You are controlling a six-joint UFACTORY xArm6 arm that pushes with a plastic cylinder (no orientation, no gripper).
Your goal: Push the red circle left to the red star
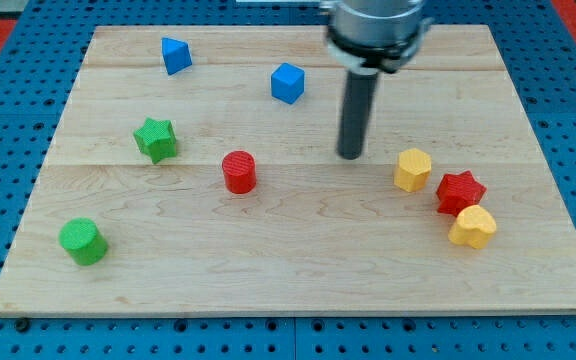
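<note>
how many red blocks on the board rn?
2. The red circle sits near the board's middle, to the left of my tip. The red star is at the view's right, between the yellow hexagon and the yellow heart. None appear hidden.

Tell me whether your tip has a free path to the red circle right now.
Probably yes. My tip stands to the view's right of the red circle and slightly higher, with only bare board between them. The blue cube sits further up, out of that path.
</note>
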